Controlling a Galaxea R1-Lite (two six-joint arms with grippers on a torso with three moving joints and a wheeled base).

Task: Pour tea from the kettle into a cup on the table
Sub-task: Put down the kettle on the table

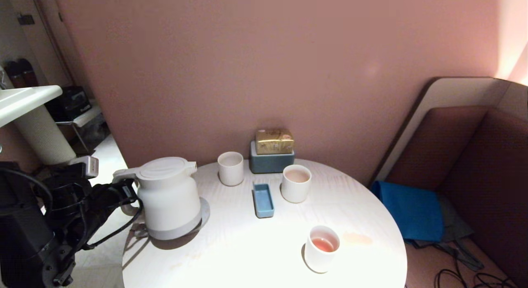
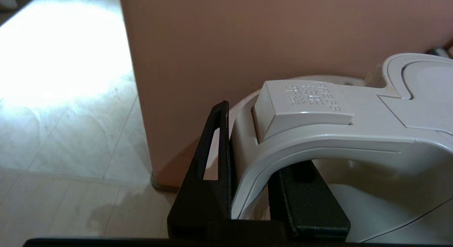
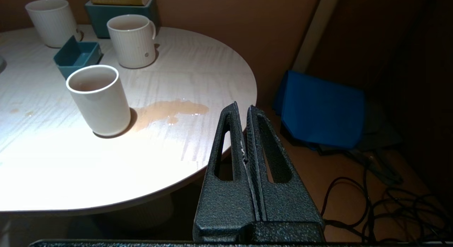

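left fingers [image 2: 212,162] pinching kettle [image 1: 169,197] handle | right fingers [image 3: 240,141] pressed together

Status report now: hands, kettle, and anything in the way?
Left hand shut on kettle handle. Right hand shut, empty. Blue tray before cup.

Looks like a small café or tea-room corner, perhaps a home dining nook. Round white table [image 1: 231,255] pushed against a plain dusty-pink wall [image 1: 247,73]. On the table: cream electric kettle [image 1: 169,197] at the left edge, three white cups, a teal box [image 1: 271,162] at the back topped with a gold packet [image 1: 274,141]. Right of the table, a brown upholstered booth bench [image 1: 474,164] with a blue cloth [image 1: 412,209]. Left of the table, pale tiled floor [image 2: 63,98].
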